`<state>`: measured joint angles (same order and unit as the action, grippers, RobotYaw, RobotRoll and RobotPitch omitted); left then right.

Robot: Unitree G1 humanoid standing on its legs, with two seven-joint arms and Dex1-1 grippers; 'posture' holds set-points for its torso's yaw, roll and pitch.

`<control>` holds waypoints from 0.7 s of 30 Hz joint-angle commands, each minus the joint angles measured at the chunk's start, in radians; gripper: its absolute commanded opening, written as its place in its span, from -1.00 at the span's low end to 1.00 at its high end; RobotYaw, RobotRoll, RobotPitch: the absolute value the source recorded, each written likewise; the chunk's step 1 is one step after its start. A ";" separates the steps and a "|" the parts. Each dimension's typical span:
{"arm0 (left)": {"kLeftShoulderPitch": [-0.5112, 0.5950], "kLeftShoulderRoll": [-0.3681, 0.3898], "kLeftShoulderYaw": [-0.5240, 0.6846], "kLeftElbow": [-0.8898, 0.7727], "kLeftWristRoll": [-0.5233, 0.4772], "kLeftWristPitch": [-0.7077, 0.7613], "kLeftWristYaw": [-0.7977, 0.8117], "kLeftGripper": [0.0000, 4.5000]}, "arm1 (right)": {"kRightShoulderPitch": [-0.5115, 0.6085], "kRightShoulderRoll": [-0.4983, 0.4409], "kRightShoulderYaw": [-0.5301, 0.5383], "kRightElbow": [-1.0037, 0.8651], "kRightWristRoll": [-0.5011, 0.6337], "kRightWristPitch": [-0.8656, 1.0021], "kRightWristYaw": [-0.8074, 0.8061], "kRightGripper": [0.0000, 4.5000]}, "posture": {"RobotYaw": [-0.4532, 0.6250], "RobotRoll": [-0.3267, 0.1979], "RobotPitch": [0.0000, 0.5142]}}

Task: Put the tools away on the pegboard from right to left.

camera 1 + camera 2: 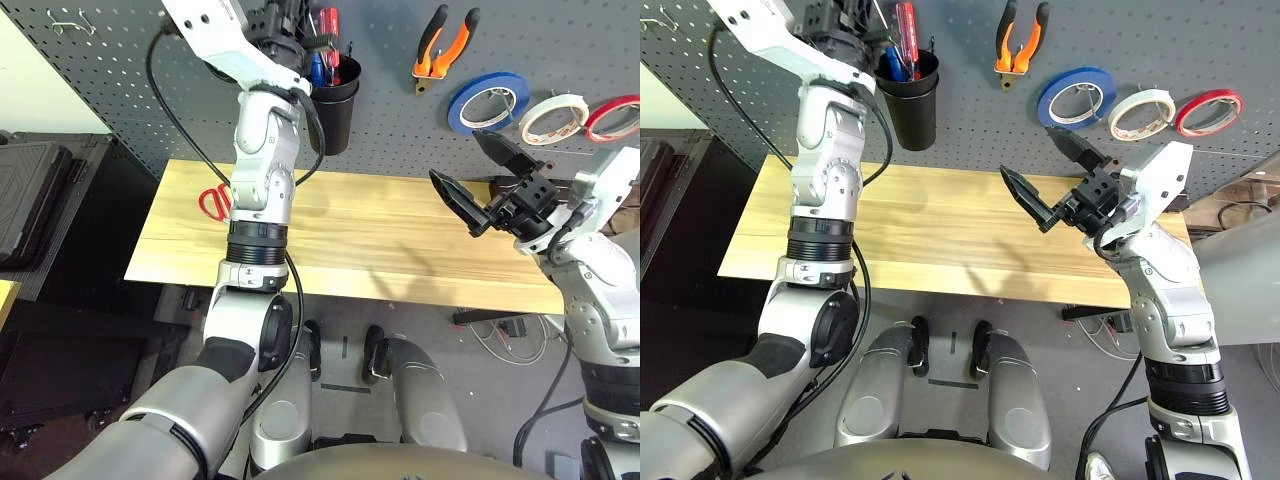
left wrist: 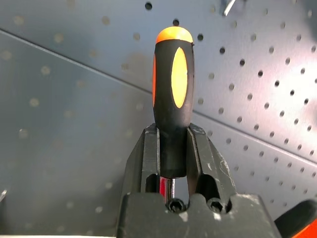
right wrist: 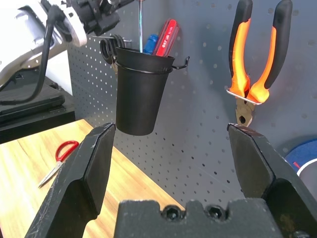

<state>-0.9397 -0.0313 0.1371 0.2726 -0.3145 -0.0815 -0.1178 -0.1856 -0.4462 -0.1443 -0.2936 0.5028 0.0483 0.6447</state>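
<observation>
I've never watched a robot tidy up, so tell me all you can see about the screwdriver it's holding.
The screwdriver has a glossy black handle with orange inlays and an orange cap, likely plastic and rubber. The left hand is shut on the handle's lower neck, where a thin metal shaft begins. It is held handle up before the pegboard, its shaft reaching down into the black cup.

We list the wooden worktop (image 1: 400, 235) as landmark, its pale planks running side to side. Above its right end we count a blue tape roll (image 1: 488, 101) and, further right past another roll, a red tape roll (image 1: 615, 117), both flat against the wall panel. Left of the worktop we note a black case (image 1: 35, 200) on a dark stand. Under its right end, cables (image 1: 515, 340) lie on the grey floor (image 1: 350, 325).
</observation>
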 commanded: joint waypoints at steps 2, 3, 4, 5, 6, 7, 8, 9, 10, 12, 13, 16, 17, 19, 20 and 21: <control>0.032 0.003 -0.018 -0.011 0.017 -0.003 -0.018 -0.28 | 0.011 -0.003 -0.011 -0.023 -0.001 0.000 0.000 1.00 | -0.08 0.25 -0.08; 0.034 0.004 -0.017 -0.018 0.017 0.001 -0.018 -0.16 | 0.011 -0.003 -0.010 -0.023 -0.001 0.000 0.001 1.00 | -0.08 0.25 -0.08; 0.036 0.006 -0.017 -0.023 0.016 0.003 -0.018 0.02 | 0.011 -0.003 -0.010 -0.022 -0.001 0.000 0.001 1.00 | -0.08 0.25 -0.08; 0.037 0.007 -0.017 -0.026 0.016 0.004 -0.018 0.17 | 0.011 -0.002 -0.009 -0.021 -0.001 0.000 0.002 1.00 | -0.07 0.25 -0.08; 0.039 0.007 -0.016 -0.033 0.014 0.010 -0.014 0.37 | 0.010 -0.002 -0.008 -0.019 -0.002 0.000 0.002 1.00 | -0.07 0.25 -0.08; 0.040 0.007 -0.015 -0.038 0.012 0.015 -0.011 0.54 | 0.009 -0.002 -0.007 -0.017 -0.002 -0.001 0.003 1.00 | -0.06 0.25 -0.08; 0.041 0.008 -0.013 -0.051 0.010 0.022 -0.006 0.71 | 0.007 -0.001 -0.005 -0.013 -0.003 -0.001 0.004 1.00 | -0.05 0.25 -0.07; 0.042 0.008 -0.012 -0.060 0.009 0.027 -0.003 0.89 | 0.005 0.000 -0.003 -0.011 -0.003 -0.001 0.005 1.00 | -0.05 0.25 -0.07; 0.043 0.009 -0.012 -0.073 0.008 0.035 0.000 0.99 | 0.004 0.001 -0.002 -0.008 -0.004 -0.001 0.007 1.00 | -0.04 0.25 -0.07; 0.044 0.014 -0.010 -0.110 0.007 0.053 0.008 0.99 | 0.000 0.003 0.003 -0.001 -0.005 -0.002 0.009 1.00 | -0.04 0.25 -0.07; 0.045 0.018 -0.007 -0.138 0.003 0.072 0.015 0.99 | -0.003 0.005 0.006 0.002 -0.007 -0.001 0.010 1.00 | -0.03 0.25 -0.07; 0.052 0.044 -0.001 -0.232 -0.003 0.127 0.028 0.99 | -0.014 0.012 0.016 0.016 -0.013 0.000 0.010 1.00 | 0.00 0.25 -0.05; 0.055 0.052 0.000 -0.258 -0.005 0.145 0.032 0.99 | -0.017 0.014 0.019 0.020 -0.016 0.001 0.011 1.00 | 0.01 0.25 -0.05; 0.066 0.084 0.007 -0.345 -0.021 0.207 0.038 0.99 | -0.021 0.014 0.031 0.025 -0.021 0.020 0.010 1.00 | 0.03 0.25 -0.05; 0.075 0.103 0.011 -0.391 -0.030 0.240 0.037 0.99 | -0.023 0.013 0.037 0.027 -0.024 0.029 0.009 1.00 | 0.03 0.25 -0.04; 0.087 0.127 0.018 -0.439 -0.040 0.279 0.036 0.99 | -0.025 0.012 0.043 0.032 -0.027 0.032 0.013 1.00 | 0.04 0.25 -0.03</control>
<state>-0.8791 0.0731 0.1510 -0.0814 -0.3318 0.1345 -0.0844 -0.2173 -0.4310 -0.1157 -0.2718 0.4869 0.0644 0.6484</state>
